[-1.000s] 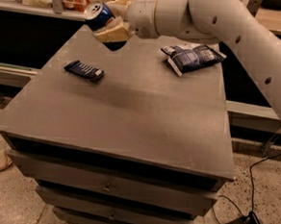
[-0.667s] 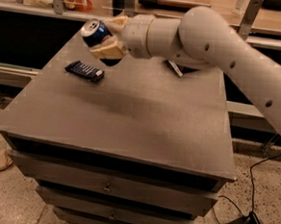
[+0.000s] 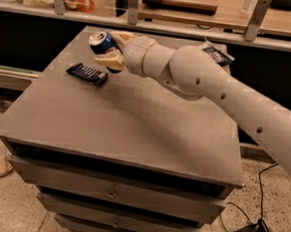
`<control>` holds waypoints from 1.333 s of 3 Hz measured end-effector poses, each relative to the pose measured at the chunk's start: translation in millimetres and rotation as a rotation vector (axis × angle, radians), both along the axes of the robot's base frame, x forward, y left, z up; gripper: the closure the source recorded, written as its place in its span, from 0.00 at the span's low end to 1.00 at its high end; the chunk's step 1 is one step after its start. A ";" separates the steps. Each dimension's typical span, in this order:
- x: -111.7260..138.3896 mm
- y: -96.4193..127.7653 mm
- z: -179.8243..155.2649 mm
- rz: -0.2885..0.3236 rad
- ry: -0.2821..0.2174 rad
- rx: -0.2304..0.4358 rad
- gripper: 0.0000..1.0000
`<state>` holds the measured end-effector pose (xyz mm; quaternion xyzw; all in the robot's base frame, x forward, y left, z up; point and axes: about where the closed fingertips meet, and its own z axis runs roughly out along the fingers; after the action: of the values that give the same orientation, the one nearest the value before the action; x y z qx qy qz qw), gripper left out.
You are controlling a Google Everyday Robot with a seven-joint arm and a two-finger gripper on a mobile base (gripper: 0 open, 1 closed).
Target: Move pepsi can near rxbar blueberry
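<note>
The pepsi can [image 3: 101, 41], dark blue with a silver top, is held tilted above the far left part of the grey table [image 3: 125, 126]. My gripper [image 3: 111, 48] is shut on the can, with pale fingers [image 3: 109, 61] above and below it. The rxbar blueberry [image 3: 87, 73], a flat dark navy bar with white lettering, lies on the table just below and left of the can. The can hangs a short way above and to the right of the bar, not touching it.
A larger dark blue snack bag [image 3: 217, 55] lies at the table's far right, partly hidden behind my white arm [image 3: 211, 97]. Drawers [image 3: 115, 195] sit under the tabletop. A wooden counter with metal posts [image 3: 133, 7] runs behind. Cables lie on the floor at right [image 3: 250, 230].
My gripper has carried the can down, above the table's far left, to just beside the bar. The arm now covers most of the snack bag.
</note>
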<state>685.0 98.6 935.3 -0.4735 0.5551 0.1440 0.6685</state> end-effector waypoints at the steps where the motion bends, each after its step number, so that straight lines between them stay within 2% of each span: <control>1: 33.6 -37.4 21.7 -0.200 -0.103 0.065 1.00; 2: 44.6 -52.3 30.2 -0.291 -0.122 0.134 1.00; 3: 55.6 -48.2 33.9 -0.298 -0.090 0.234 1.00; 4: 62.1 -31.1 33.1 -0.232 -0.011 0.326 1.00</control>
<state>747.0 67.4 968.5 -0.2926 0.5715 0.1517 0.7515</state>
